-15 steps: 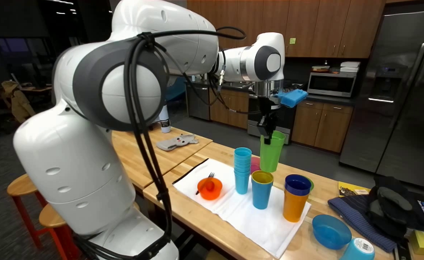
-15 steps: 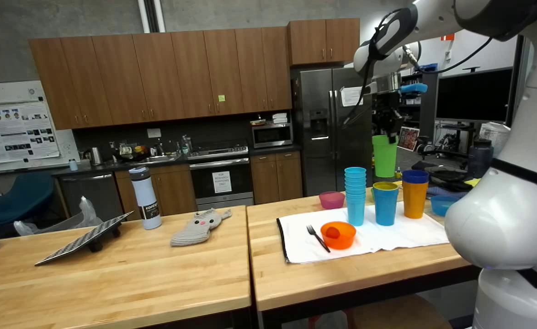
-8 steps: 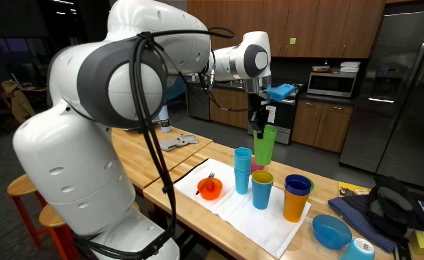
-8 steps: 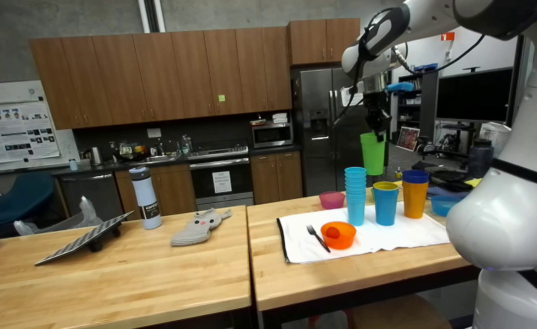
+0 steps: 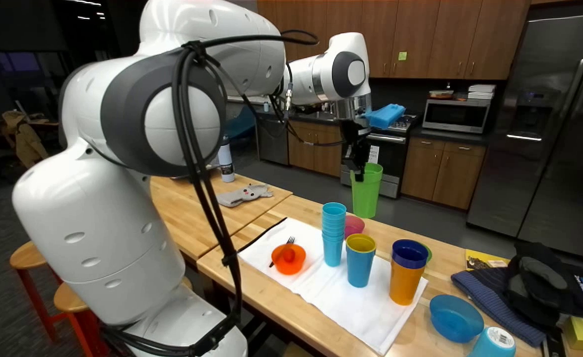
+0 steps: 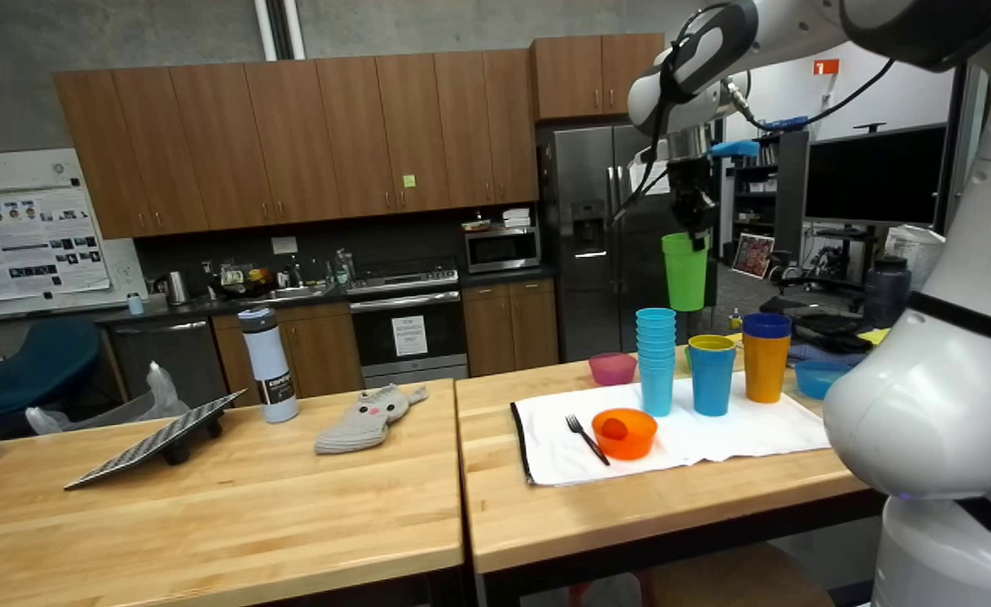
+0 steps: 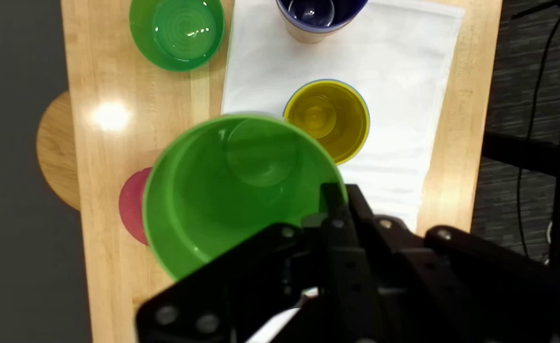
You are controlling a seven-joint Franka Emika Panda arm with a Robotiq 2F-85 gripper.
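My gripper (image 7: 344, 191) is shut on the rim of a tall green cup (image 7: 241, 200), one finger inside the wall and one outside. In both exterior views the green cup (image 5: 365, 194) hangs upright in the air above the table's far side. Near it stand a stack of light-blue cups (image 5: 333, 238), a blue cup with a yellow inside (image 5: 359, 267), and an orange cup with a dark blue one nested in its top (image 5: 405, 280). From the wrist, the green cup partly covers a magenta bowl (image 7: 134, 207) and hides the light-blue stack.
A white cloth (image 6: 562, 459) lies under the cups, an orange bowl (image 6: 630, 438) and a fork (image 6: 586, 438). A green bowl (image 7: 184, 35) sits beyond the cloth. A blue bowl (image 5: 455, 317) and dark clothing (image 5: 534, 282) lie at the table's end. A grey plush toy (image 6: 368, 421) rests on the adjoining table.
The gripper and green cup have moved left in both exterior views, then risen higher above the table. The grip on the rim is unchanged, and the things on the table have stayed put.
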